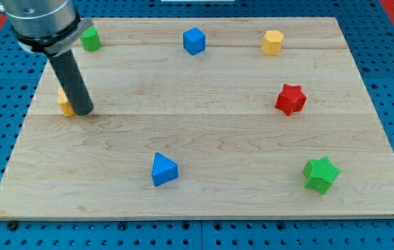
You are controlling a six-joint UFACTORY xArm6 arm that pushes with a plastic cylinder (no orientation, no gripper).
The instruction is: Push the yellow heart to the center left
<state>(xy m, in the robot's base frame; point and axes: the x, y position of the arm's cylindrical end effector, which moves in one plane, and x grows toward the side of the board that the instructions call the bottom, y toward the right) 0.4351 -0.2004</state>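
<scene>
The yellow heart (64, 103) lies at the view's left side of the wooden board (204, 187), about mid-height, mostly hidden behind the rod. My tip (83, 111) rests on the board right against the heart's right side. The dark rod rises up and left to the arm's grey head at the view's top left corner.
A green block (90, 39) sits at the top left, a blue cube (194, 40) at top centre, a yellow hexagonal block (272, 42) at top right. A red star (290, 99) lies right of centre, a green star (320, 173) at bottom right, a blue triangle (163, 169) at bottom centre.
</scene>
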